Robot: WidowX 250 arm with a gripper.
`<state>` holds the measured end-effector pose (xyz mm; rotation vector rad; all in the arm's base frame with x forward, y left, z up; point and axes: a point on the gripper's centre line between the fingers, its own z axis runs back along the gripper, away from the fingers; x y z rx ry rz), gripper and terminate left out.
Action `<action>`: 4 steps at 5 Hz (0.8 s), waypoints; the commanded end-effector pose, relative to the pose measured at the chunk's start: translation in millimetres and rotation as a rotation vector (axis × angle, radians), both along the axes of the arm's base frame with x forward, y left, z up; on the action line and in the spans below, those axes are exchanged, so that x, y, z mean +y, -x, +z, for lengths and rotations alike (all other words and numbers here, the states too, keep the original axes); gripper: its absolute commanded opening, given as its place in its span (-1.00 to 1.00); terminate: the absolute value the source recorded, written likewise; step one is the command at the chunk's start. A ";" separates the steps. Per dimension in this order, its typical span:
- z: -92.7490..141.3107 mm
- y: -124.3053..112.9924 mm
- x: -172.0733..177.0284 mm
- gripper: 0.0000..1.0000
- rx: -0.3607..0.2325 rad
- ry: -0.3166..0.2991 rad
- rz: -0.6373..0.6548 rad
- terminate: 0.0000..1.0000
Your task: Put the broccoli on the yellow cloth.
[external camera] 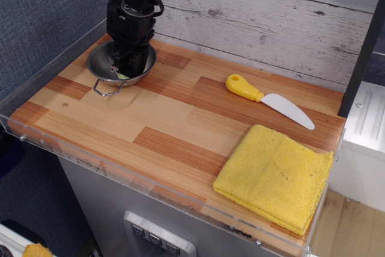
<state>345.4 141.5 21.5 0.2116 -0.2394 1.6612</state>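
The broccoli (123, 76) lies in the steel bowl (96, 68) at the back left of the wooden counter. Only a sliver of its pale green shows under the gripper. My black gripper (128, 70) reaches straight down into the bowl, its fingers closed on the broccoli. The yellow cloth (274, 176) lies folded flat at the front right corner, far from the gripper, with nothing on it.
A white knife with a yellow handle (243, 87) lies at the back right, between the bowl and the cloth. A clear plastic lip (120, 176) runs along the counter's front and right edges. A plank wall (271, 22) stands behind.
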 end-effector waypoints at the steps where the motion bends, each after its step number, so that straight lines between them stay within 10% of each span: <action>1: 25.2 5.0 8.4 -1.00 -0.050 -0.024 0.022 -1.00; 4: 115.1 4.5 -12.2 -1.00 -0.208 -0.137 0.044 -1.00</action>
